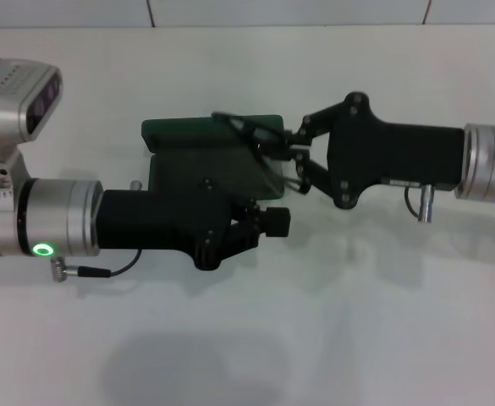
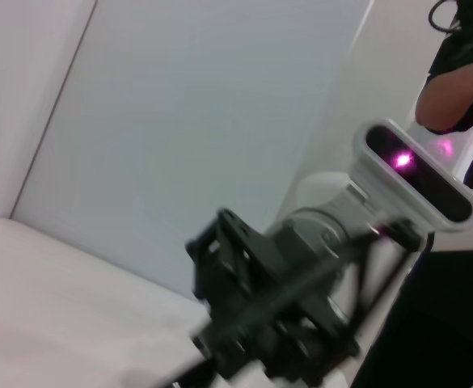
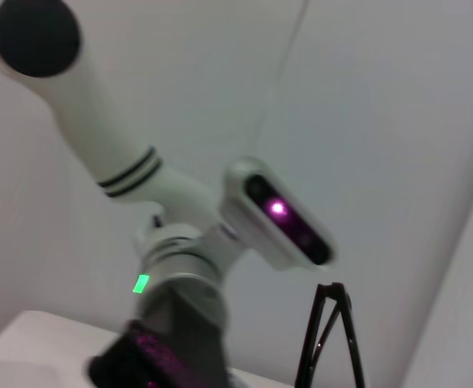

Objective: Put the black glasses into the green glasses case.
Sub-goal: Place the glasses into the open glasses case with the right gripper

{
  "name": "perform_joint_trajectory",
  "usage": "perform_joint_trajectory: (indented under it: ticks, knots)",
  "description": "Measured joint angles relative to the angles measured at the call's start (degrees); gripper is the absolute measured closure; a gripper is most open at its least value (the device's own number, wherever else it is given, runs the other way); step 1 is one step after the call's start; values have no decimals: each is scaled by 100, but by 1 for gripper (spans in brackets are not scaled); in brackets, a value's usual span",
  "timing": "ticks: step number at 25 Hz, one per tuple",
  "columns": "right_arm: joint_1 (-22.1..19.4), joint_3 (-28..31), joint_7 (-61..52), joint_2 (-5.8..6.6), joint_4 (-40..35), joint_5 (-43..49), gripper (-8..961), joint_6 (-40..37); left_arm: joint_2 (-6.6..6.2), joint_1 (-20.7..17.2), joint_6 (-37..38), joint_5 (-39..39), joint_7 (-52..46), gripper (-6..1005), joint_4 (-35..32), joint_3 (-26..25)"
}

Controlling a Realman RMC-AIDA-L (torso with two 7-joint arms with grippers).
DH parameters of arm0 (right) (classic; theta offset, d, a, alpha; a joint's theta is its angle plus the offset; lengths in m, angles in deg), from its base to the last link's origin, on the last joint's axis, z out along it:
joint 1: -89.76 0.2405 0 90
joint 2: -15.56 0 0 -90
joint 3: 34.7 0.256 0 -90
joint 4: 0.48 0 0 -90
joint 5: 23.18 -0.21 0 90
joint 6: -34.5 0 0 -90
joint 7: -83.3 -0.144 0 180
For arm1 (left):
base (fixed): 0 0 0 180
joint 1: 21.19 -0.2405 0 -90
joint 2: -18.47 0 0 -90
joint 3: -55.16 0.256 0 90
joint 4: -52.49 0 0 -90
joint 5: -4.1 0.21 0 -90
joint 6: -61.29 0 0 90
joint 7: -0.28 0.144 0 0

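Note:
The green glasses case (image 1: 184, 148) lies open at the middle of the white table (image 1: 315, 321), with its lid toward the far side. My right gripper (image 1: 292, 145) reaches in from the right and is shut on the black glasses (image 1: 249, 133). It holds them tilted over the case's right end. Their slim temple arms show in the right wrist view (image 3: 331, 335). My left gripper (image 1: 268, 222) reaches in from the left. Its black body covers the case's near edge. It does not touch the case. The right gripper also shows in the left wrist view (image 2: 272, 319).
The left arm's silver wrist camera (image 1: 23, 93) sticks up at the far left. A tiled wall (image 1: 289, 10) bounds the table at the back. A person (image 2: 462, 73) stands behind the robot in the left wrist view.

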Motion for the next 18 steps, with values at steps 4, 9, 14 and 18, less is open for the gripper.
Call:
perform_joint_trajectory:
  ticks: [4,9,14,18]
  knots:
    - [19,-10,0,5,4,-40,893,348,-61,-103,-4,46,-4,999,0,-5]
    - [239,-302,-261,-4,-9,17,893,1039,-169,-282,-84,74,-7,1000,-8,-26]
    - [969,-639,-1692,38,-131,863,893,1842,-258,-625,-214,90,-8,999,-197,-26]
    - [1524,-620,-2682,49,-142,1735,893,1927,-275,-846,-319,101,-8,999,-347,-10]
